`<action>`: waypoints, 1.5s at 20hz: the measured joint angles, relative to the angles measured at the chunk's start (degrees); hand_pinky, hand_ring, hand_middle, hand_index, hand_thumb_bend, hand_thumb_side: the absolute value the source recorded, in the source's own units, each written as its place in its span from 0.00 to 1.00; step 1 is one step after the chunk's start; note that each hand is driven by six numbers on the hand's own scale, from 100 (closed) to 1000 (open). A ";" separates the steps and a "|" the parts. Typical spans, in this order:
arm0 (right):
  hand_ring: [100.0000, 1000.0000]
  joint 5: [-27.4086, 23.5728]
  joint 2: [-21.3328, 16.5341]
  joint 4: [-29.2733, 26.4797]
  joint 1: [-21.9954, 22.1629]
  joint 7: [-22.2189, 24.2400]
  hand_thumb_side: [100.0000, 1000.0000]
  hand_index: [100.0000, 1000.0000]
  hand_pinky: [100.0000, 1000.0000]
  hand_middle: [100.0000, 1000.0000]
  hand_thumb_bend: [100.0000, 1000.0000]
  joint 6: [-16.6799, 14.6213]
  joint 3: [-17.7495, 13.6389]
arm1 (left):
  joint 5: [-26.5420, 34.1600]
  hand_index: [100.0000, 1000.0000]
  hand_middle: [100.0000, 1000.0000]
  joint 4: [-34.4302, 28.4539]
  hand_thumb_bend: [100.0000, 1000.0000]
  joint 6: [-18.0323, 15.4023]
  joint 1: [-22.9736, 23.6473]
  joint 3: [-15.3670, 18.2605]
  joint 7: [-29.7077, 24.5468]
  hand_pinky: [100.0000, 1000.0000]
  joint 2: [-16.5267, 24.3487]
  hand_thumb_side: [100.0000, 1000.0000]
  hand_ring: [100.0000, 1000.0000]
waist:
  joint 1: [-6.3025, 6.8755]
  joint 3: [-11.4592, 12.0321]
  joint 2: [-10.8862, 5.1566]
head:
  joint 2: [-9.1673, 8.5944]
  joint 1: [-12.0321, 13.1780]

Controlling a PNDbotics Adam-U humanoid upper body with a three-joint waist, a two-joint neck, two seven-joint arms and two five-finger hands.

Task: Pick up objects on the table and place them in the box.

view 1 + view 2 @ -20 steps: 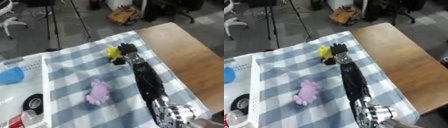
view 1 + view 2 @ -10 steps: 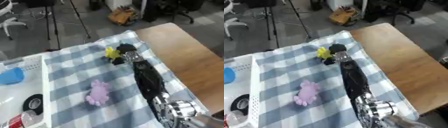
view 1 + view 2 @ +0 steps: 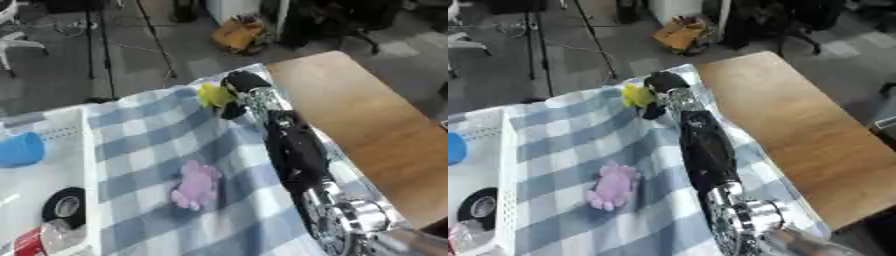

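With its right robot hand (image 3: 238,85) curled around the small yellow toy (image 3: 211,95), the lift toward the white perforated box (image 3: 52,165) comes next.

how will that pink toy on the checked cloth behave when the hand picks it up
The pink toy looks soft and lumpy, so it will probably squash and flop rather than stay stiff. It lies flat on the cloth, so rolling seems unlikely. It looks light for its size.

Our right hand (image 3: 239,85) has closed further round the yellow toy (image 3: 211,95) at the far edge of the cloth (image 3: 149,145); the toy now sits against our curled fingers.
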 measured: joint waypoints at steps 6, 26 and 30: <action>0.43 -8.34 0.03 -3.90 -0.20 2.40 0.38 0.65 0.31 0.53 0.08 -2.52 0.80 | 0.15 0.68 0.67 0.00 0.31 0.34 -0.01 0.01 0.03 0.45 0.22 0.90 0.60 | -0.74 -0.21 -0.74 | 0.44 0.12; 0.44 -15.86 0.04 -4.42 -0.27 7.91 0.60 0.65 0.34 0.54 0.08 -4.83 1.59 | 0.17 0.68 0.67 0.00 0.31 0.66 -0.01 0.02 0.08 0.45 0.25 0.91 0.60 | -0.86 -0.41 -1.06 | 0.48 0.14; 0.44 -16.42 0.04 -4.42 -0.27 7.88 0.60 0.65 0.34 0.54 0.03 -4.54 1.59 | 0.17 0.68 0.67 0.00 0.31 0.71 -0.01 0.02 0.03 0.45 0.25 0.90 0.60 | -0.86 -0.39 -1.06 | 0.48 0.14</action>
